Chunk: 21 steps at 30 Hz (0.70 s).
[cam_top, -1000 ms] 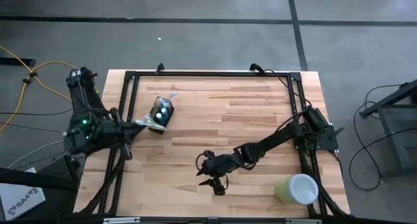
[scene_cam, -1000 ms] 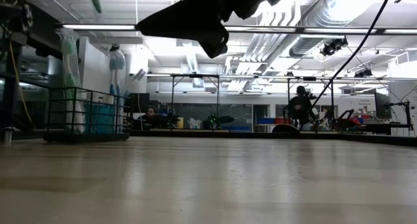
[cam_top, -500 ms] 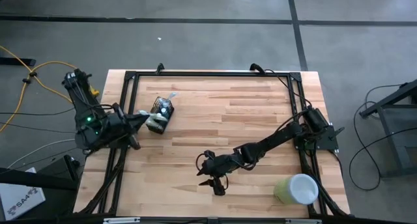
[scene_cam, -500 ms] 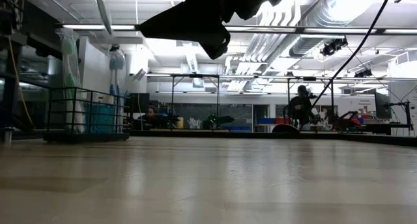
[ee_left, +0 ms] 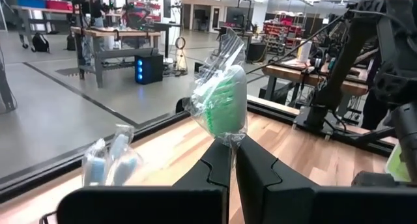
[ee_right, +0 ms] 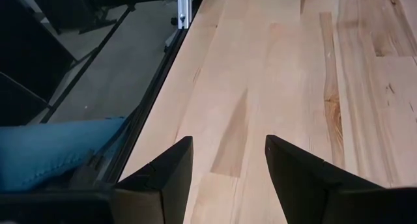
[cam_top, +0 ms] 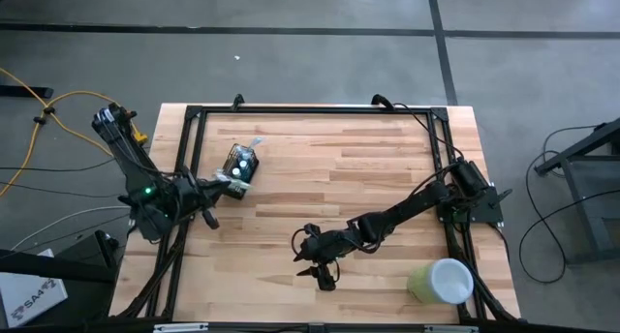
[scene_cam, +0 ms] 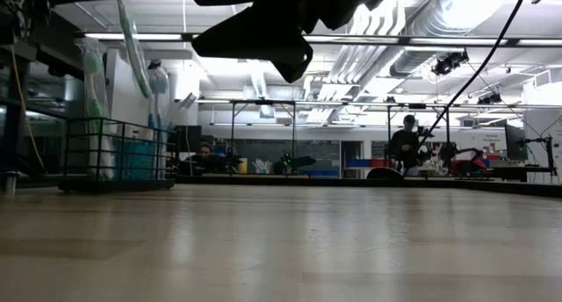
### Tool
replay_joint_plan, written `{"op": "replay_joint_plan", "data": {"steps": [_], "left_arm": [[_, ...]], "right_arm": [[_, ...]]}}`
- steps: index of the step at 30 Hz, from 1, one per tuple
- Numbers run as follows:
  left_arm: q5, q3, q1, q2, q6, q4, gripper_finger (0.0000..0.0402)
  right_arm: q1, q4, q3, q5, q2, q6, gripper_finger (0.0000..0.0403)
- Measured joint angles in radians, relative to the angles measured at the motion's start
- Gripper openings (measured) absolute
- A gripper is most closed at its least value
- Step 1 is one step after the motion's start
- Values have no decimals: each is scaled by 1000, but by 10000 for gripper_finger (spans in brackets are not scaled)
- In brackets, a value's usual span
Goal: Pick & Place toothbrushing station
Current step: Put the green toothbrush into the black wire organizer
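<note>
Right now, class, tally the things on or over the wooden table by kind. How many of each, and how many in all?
Black wire-mesh holder cup: 1
Pale green cup with white inside: 1
Plastic-wrapped toothbrushes: 4, three standing in the holder, a green one in the left pincer
Robot pincers: 2, counting the right pincer
Total: 8

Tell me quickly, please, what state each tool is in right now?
Left tool: closed on a green toothbrush in clear plastic wrap.
Right tool: open, holding nothing, above the wooden table.
</note>
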Motion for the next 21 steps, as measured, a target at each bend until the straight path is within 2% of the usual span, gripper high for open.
{"op": "replay_joint_plan", "data": {"steps": [3, 9, 13, 17, 19, 21], "left_arm": [[-1, -11, 1, -5, -15, 2, 2], [1, -11, 13, -77, 102, 58, 2], [62, -11, 12, -137, 344, 231, 2], [217, -10, 11, -192, 668, 419, 2], [297, -10, 11, -227, 785, 456, 2], [325, -10, 11, -266, 851, 455, 2]], "right_arm": [[0, -4, 0, 0, 0, 1, 184], [0, -8, 0, -1, 0, 4, 184], [0, -8, 0, 2, 0, 5, 184], [0, -8, 0, 3, 0, 5, 184], [-1, -8, 0, 4, 0, 4, 184], [-2, -8, 0, 4, 0, 4, 184]]}}
